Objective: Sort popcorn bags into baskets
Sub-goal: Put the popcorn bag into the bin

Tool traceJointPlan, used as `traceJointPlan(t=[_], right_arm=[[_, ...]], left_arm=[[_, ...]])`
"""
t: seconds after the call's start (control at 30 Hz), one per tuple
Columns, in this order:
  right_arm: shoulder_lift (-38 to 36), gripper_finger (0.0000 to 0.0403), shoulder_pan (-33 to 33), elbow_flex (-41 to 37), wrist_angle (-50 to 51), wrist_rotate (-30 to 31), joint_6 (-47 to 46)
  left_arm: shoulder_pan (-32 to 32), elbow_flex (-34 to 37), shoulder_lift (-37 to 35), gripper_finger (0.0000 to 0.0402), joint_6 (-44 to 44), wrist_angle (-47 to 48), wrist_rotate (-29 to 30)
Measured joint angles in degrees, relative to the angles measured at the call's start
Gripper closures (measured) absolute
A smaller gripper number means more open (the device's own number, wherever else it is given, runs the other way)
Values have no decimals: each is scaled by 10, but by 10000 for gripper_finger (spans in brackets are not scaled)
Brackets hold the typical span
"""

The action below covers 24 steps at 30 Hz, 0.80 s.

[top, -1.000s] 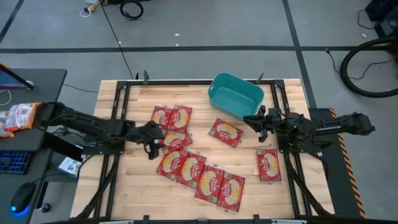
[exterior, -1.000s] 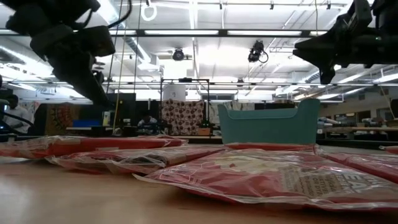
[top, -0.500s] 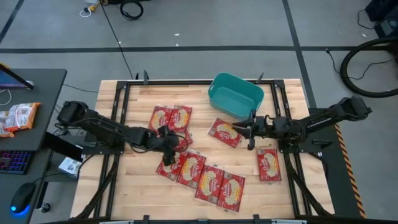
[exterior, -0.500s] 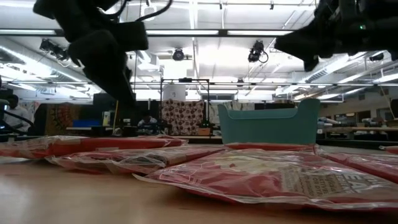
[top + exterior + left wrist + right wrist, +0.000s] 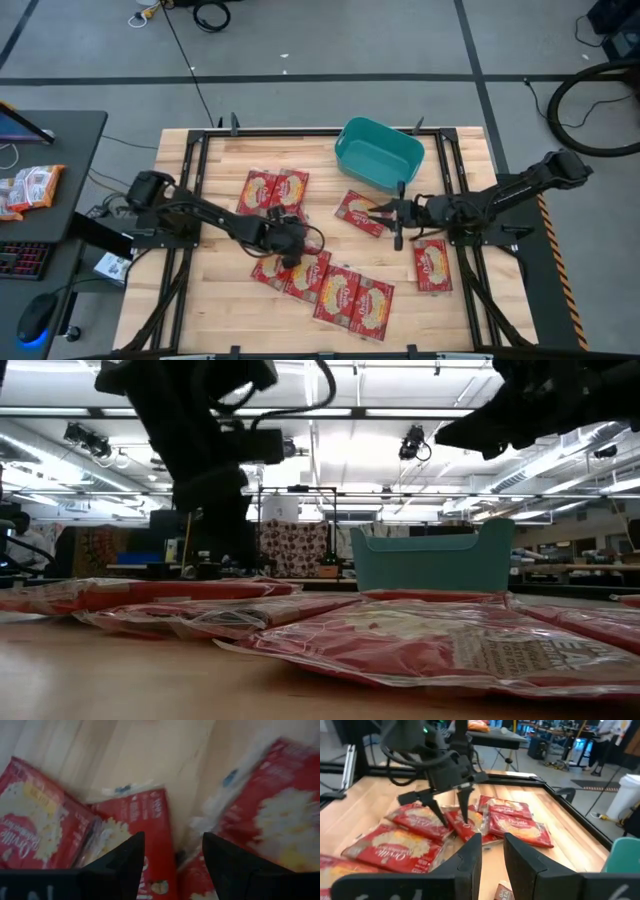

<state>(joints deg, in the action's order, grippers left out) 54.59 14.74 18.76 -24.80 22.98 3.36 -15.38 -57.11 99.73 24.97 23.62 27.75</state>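
Several red popcorn bags lie flat on the wooden table: a pair (image 5: 273, 189), a single one (image 5: 362, 212), another (image 5: 432, 264), and an overlapping row (image 5: 325, 282) near the front. The teal basket (image 5: 378, 153) stands at the far edge and looks empty. My left gripper (image 5: 297, 248) is open, pointing down over the left end of the row; the bags (image 5: 150, 820) show between its fingers. My right gripper (image 5: 391, 222) is open and hovers by the single bag's right edge. The right wrist view shows the left gripper (image 5: 452, 817) over the bags. My left gripper's fingertips (image 5: 465, 820) come down from above to the overlapping bags (image 5: 470, 832). I cannot tell whether they touch them. My right gripper touches nothing.
Black metal frame rails (image 5: 190, 180) run along the table's sides. A side desk on the left carries orange-and-white snack packets (image 5: 27, 186), a keyboard and a mouse. Bare wood (image 5: 220, 300) lies at the near left.
My left gripper has travelled toward the table's right and a little nearer, from beside the pair of bags to over the row's left end. My right gripper has moved toward the table's left and nearer, away from the basket toward the single bag. No bag has moved.
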Motion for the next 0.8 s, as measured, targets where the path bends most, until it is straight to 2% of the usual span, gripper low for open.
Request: traceJointPlan(t=[0.37, 0.57, 0.8], right_arm=[[-77, 317, 26, 1, 72, 0, 9], [-79, 317, 26, 1, 79, -1, 12], [-80, 317, 26, 0, 75, -5, 13]], left_arm=[[1, -3, 17, 198, -3, 12, 26], [0, -4, 44, 198, -7, 11, 26], [0, -4, 70, 199, -16, 42, 66]])
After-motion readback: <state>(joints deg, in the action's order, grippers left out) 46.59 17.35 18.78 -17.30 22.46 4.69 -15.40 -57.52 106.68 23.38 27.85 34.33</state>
